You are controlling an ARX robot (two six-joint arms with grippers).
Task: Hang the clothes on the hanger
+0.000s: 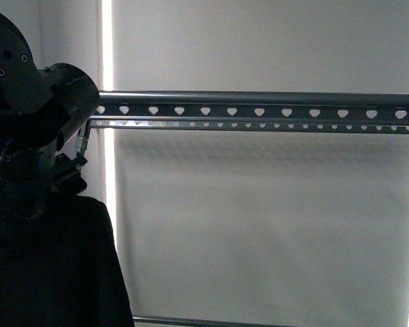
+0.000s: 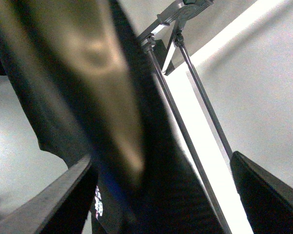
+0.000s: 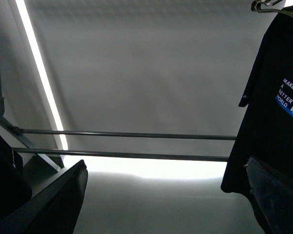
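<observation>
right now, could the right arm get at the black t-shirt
Probably yes: the right hand is open and empty, and in its wrist view the T-shirt hangs in plain sight with nothing in between.

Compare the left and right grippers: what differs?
Left gripper has the black T-shirt hanging across the gap between its fingers; right gripper has an empty gap, only the rack beyond. Left gripper's view is partly blurred; right gripper's is sharp. Both have jaws wide apart.

Glossy black left arm point(image 1: 34, 102), bulky rounded joint housings, small round screws point(image 1: 0, 71), end effector point(image 3: 166, 163) with flat dark grey fingers point(image 3: 49, 200).
</observation>
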